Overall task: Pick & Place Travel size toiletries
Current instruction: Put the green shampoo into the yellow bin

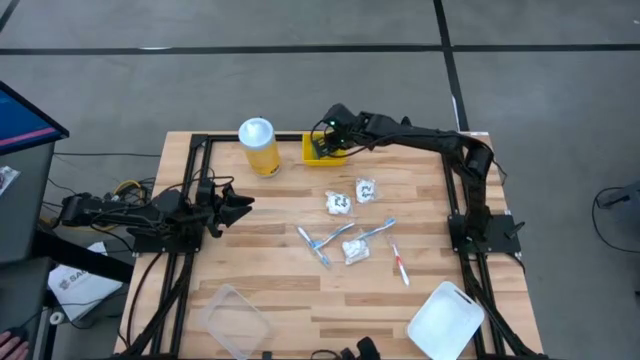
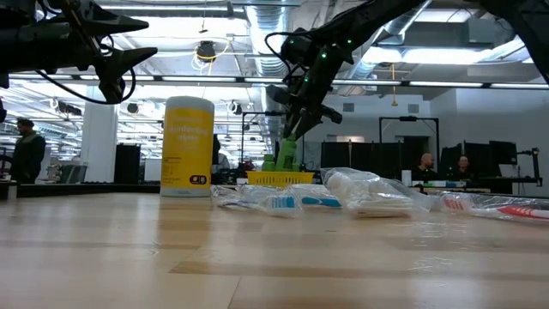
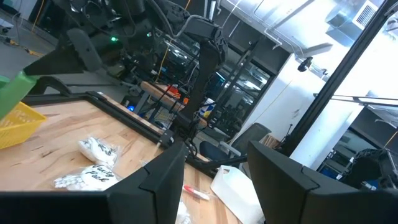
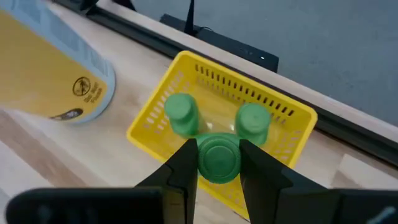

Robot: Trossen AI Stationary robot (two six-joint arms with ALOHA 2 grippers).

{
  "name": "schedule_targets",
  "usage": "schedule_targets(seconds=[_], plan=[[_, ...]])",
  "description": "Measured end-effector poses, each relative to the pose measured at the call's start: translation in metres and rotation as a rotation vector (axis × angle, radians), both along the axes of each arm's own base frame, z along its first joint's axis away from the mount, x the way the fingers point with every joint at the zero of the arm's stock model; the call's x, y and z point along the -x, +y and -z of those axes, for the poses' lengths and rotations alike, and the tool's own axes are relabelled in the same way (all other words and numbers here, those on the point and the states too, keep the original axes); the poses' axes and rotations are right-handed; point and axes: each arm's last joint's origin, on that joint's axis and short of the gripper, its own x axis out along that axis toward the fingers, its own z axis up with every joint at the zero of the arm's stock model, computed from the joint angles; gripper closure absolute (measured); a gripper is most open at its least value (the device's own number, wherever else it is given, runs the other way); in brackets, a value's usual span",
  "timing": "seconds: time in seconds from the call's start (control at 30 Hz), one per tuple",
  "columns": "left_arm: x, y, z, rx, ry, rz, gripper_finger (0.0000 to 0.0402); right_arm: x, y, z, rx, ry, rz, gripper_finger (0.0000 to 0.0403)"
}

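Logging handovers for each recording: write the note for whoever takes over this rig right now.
Right end effector: over the yellow tray at the table's far edge, shut on a green bottle, which sits in or just above the tray.
Left end effector: open, idle at the table's left side.
Still on the table mid-right: white packets, blue-white brushes, the red-white brush.
Done: two green bottles put in the tray, a third brought there, not yet released.
Left: release it, then move the packets and brushes.
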Motion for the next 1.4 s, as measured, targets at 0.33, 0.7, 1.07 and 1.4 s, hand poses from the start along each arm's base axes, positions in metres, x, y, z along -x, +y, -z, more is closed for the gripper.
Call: schedule_targets(seconds=[0.33,0.7,1.07,1.4], plan=[[0.0,0.0,0.0,0.0,0.0,0.0,0.023,0.0,0.001,0.0,-0.015,-0.006,0.014,0.0319],[0.0,0.0,0.0,0.0,0.0,0.0,0.023,0.001,-0.003,0.0,-0.011,-0.014,0.024,0.0319],[0.0,0.0,0.0,0.0,0.0,0.001,0.023,-0.012,-0.001,0.024,-0.055,-0.002,0.005,0.0316],[0.0,0.0,0.0,0.0,-0.002,0.001,0.023,-0.011,-0.008,0.033,-0.055,0.017,0.007,0.0313]])
